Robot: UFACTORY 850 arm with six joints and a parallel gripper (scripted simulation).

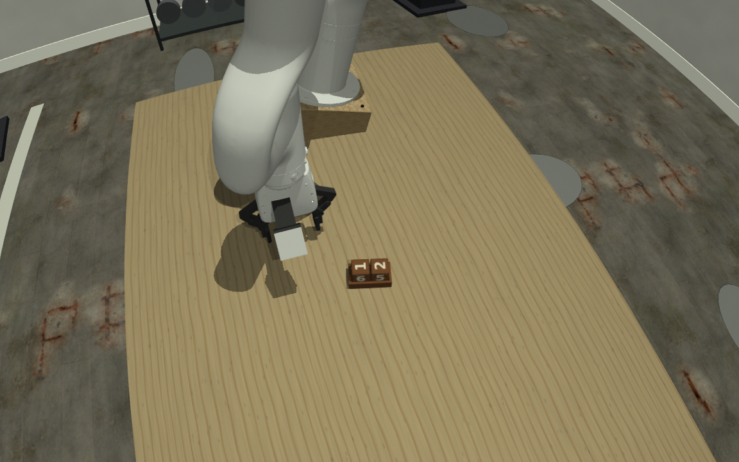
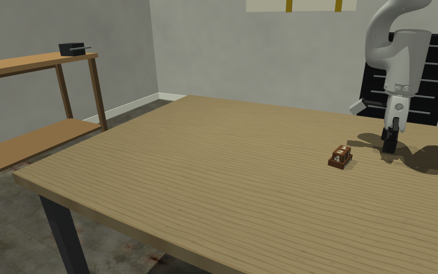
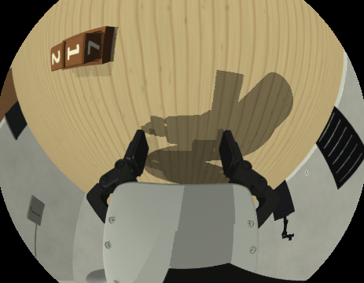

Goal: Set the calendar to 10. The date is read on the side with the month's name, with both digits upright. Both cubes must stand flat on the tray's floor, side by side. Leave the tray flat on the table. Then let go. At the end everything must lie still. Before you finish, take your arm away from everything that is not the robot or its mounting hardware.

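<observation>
Brown tray point(image 1: 369, 284) point(image 2: 335, 164) point(image 3: 108, 45) w/ both cubes side by side sits mid-table; tops read 1 & 2. Gripper point(image 1: 294, 233) point(image 2: 389, 150) point(image 3: 183, 139) is off to its left, toward far side, jaws wide, holding nothing. Prob. still approach step; next move needs lining up over a cube.

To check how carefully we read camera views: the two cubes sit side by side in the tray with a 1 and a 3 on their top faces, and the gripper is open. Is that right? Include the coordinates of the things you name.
Not quite: the top faces of the two cubes point(image 1: 369, 266) point(image 3: 64, 53) show a 1 and a 2, as the top view shows. The rest stands.
</observation>
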